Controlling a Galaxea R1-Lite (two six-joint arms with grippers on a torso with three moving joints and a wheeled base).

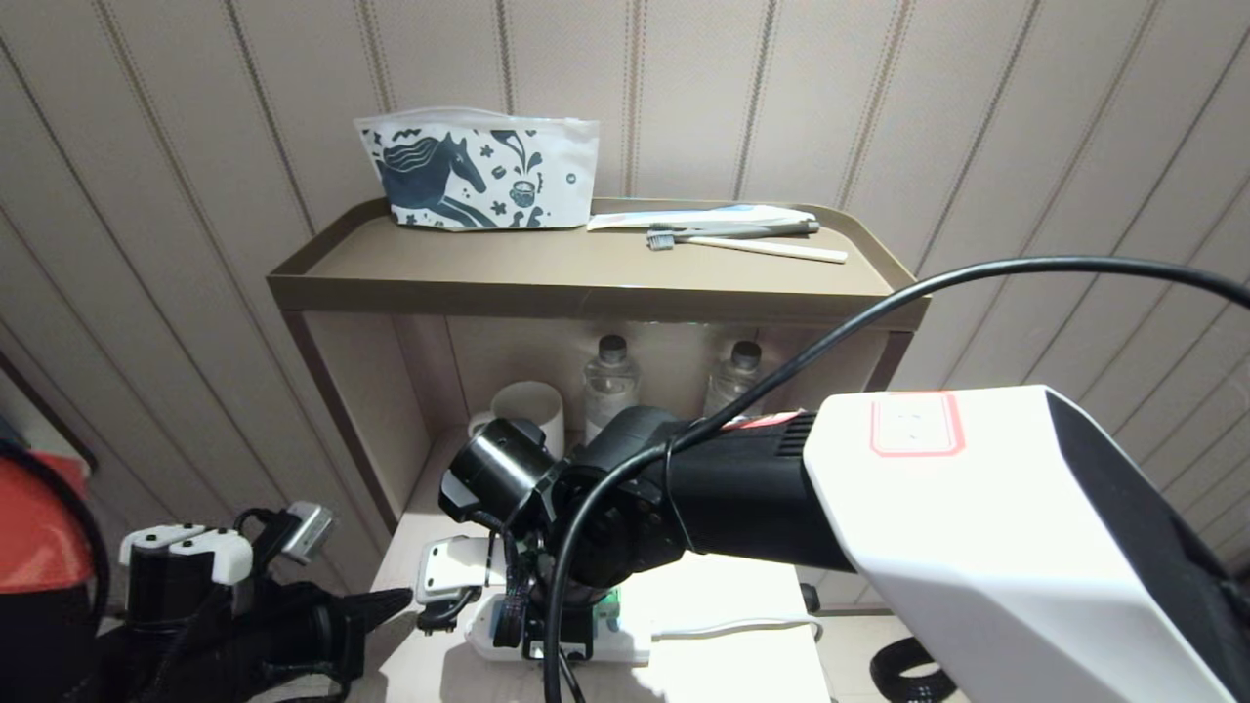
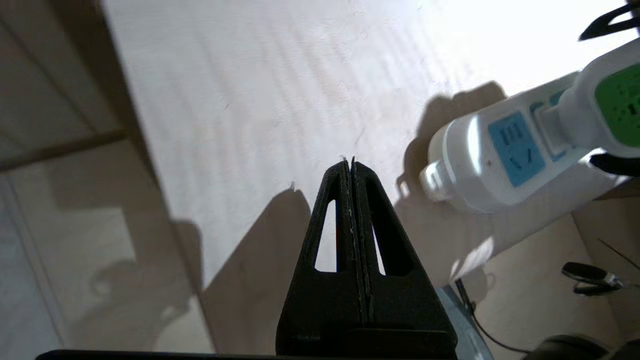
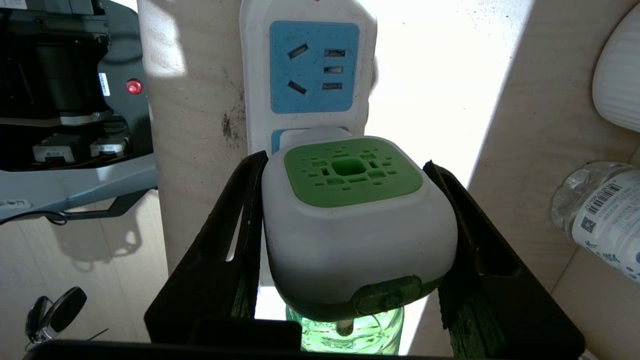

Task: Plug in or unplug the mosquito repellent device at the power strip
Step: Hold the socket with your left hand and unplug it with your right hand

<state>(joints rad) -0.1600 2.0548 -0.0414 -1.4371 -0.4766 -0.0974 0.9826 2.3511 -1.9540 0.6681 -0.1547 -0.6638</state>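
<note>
While the right claw (image 3: 350,240) clamps the mosquito repellent device (image 3: 352,220) seated in the power strip (image 3: 307,65), the left claw (image 2: 353,165), pressed together, moves nearby, so pulling it free apparently remains.

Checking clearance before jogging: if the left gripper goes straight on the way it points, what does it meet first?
Probably the bare pale shelf surface. The left gripper, fingers shut, aims at open board; the power strip lies off to one side of that line. Depth is hard to judge.

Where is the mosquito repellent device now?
The mosquito repellent device sits on the power strip, between the right gripper's fingers, on the low shelf.
</note>
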